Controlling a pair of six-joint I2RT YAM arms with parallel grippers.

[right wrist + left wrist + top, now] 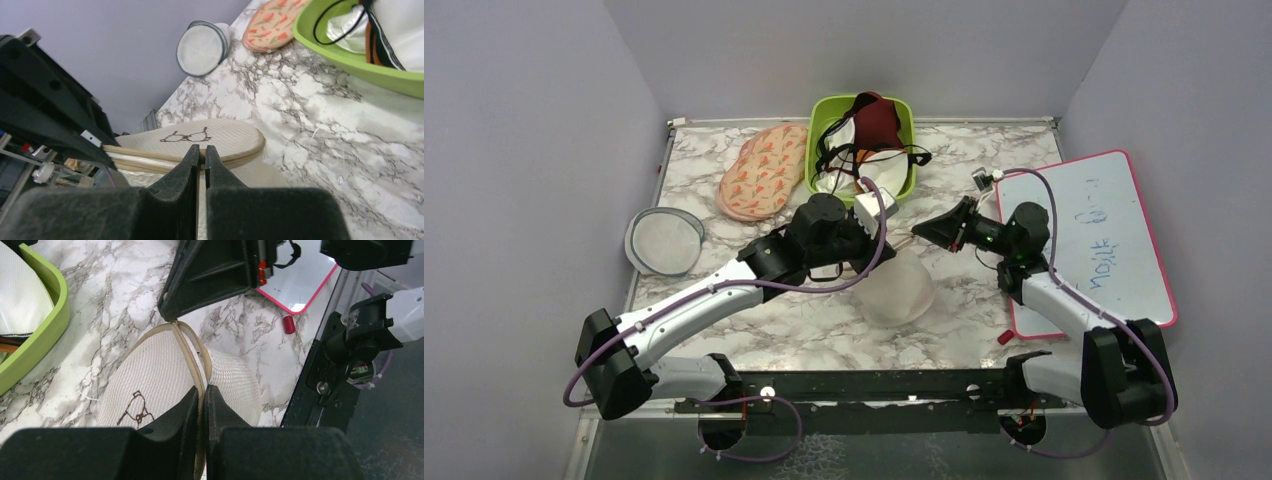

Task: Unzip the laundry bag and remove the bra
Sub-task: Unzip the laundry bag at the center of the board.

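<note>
At table centre | left hand pinched shut on laundry bag rim | right hand pinched on same rim close by

Bright, even overhead light — soft shadows, blurred wrist-view foregrounds.

At the back of your tabletop sits a green bin holding a dark maroon garment and white cloths. Just left of it lie pink floral pads, and a grey-rimmed mesh disc sits at the left edge. On your right lies a pink-edged whiteboard, with a small red cap beside its near corner.
</note>
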